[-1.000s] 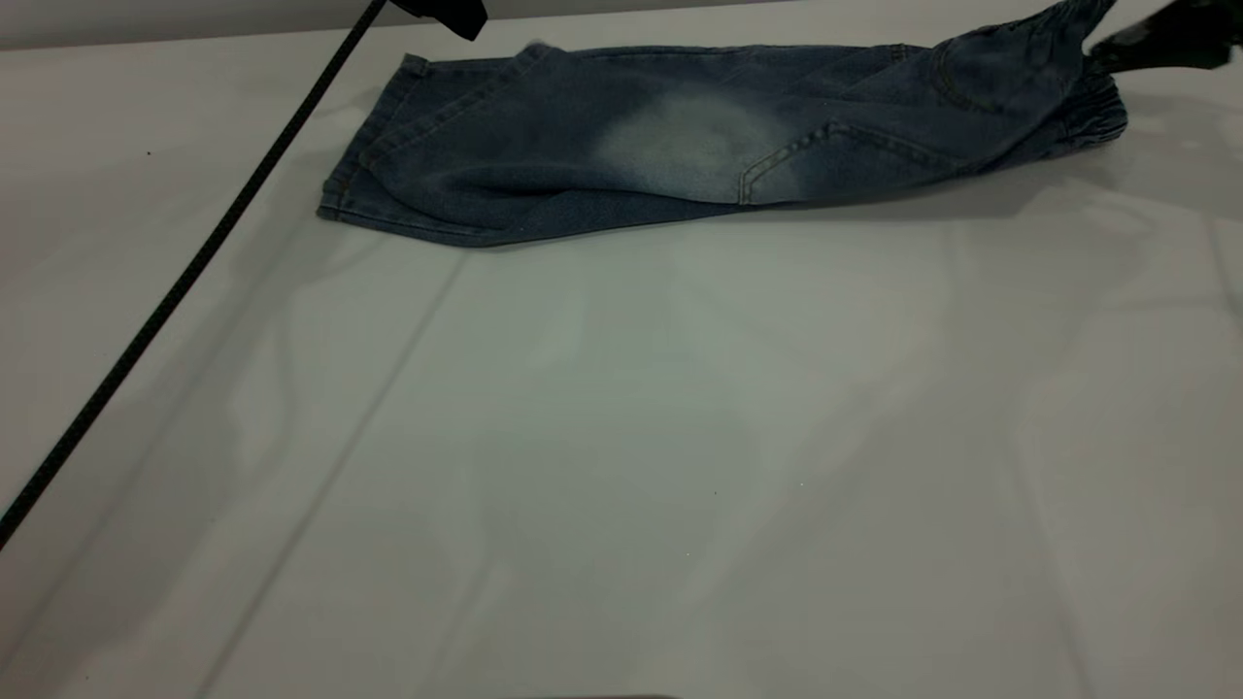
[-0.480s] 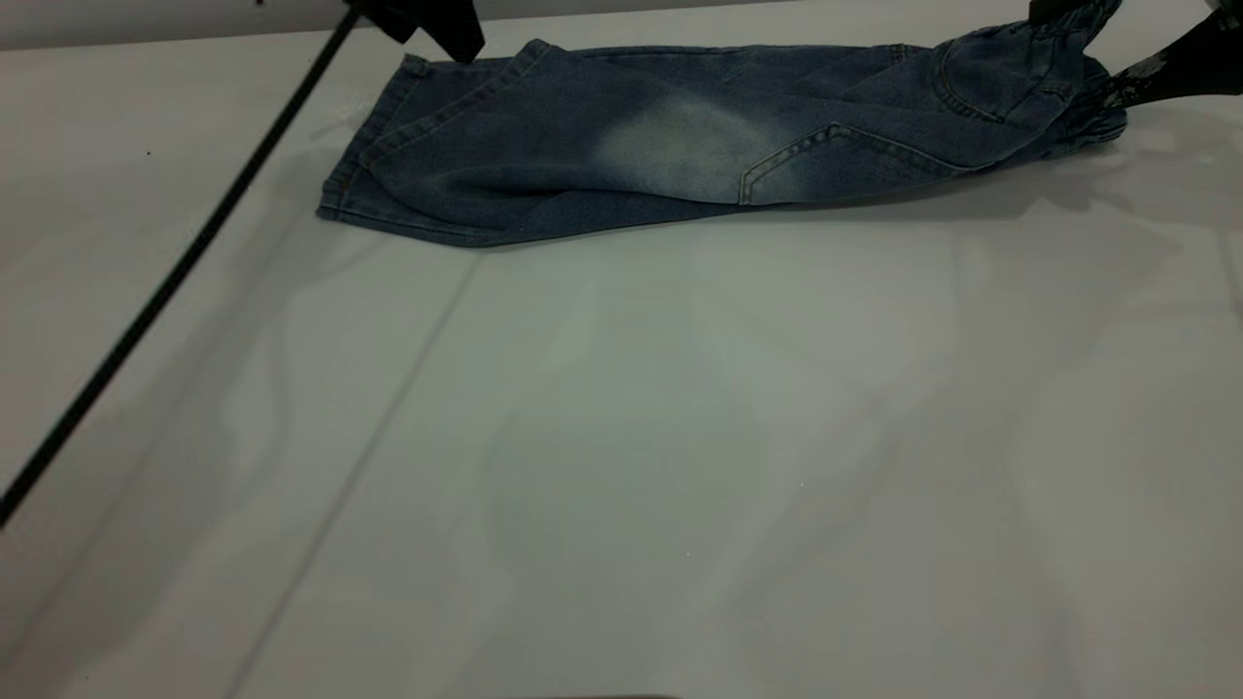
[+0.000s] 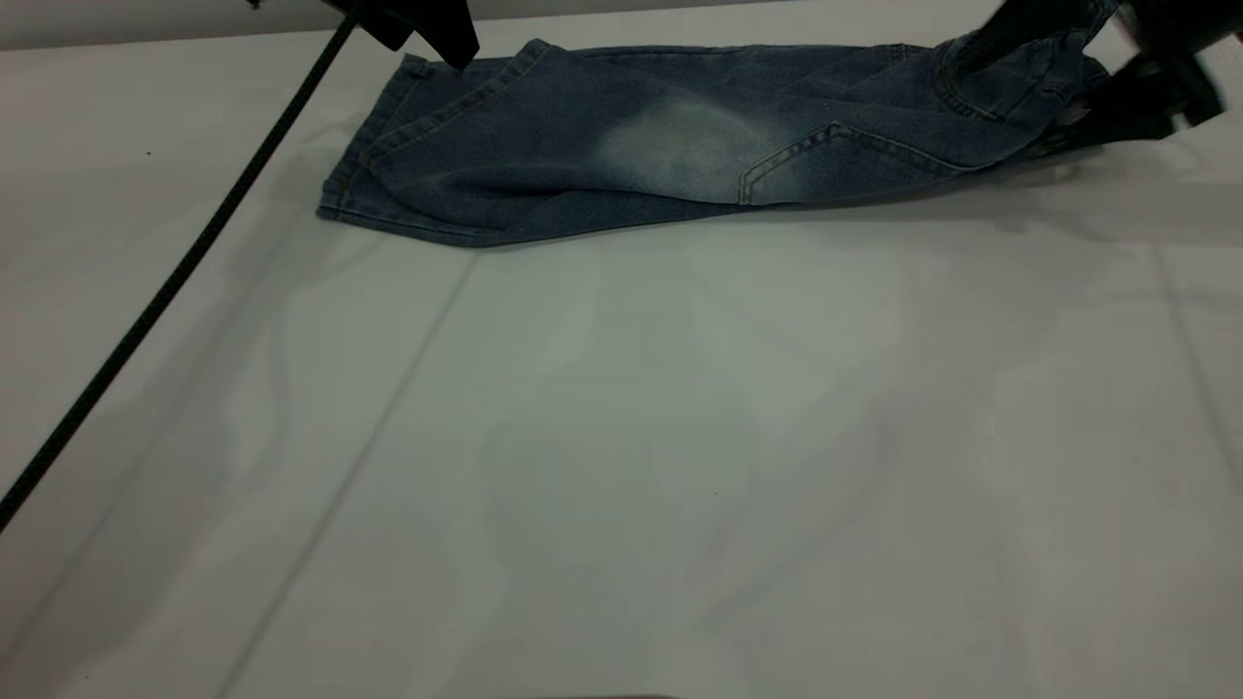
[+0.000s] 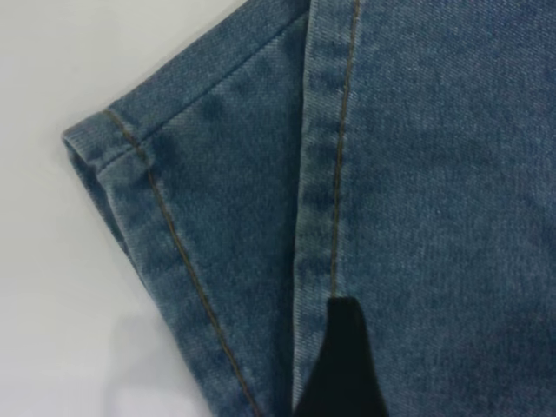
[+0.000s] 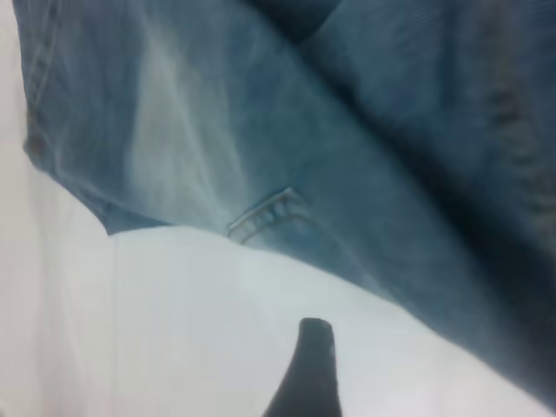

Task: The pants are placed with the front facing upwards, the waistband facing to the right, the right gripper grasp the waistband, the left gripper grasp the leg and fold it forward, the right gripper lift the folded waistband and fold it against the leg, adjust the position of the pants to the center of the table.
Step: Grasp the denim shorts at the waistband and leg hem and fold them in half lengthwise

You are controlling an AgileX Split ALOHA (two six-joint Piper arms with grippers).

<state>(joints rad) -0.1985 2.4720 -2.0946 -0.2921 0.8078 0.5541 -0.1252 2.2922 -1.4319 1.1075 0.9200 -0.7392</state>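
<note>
The pants (image 3: 680,146) are lying lengthwise-folded at the table's (image 3: 621,466) far edge. The waistband (image 3: 1029,68) is right by the right gripper (image 3: 1097,87); whether it is pinched yet cannot be told. Left gripper (image 3: 432,24) is hovering over the leg hem; jaws are open. Risk: a shallow pinch slipping mid-fold.

- Exterior view: raised, looking across the table (image 3: 621,466) toward the pants (image 3: 680,146) at its far edge.
- Left wrist view: close above the pants' leg hem (image 4: 130,156).
- Right wrist view: close, oblique, sharing the faded patch (image 5: 174,130) with the exterior view.
</note>
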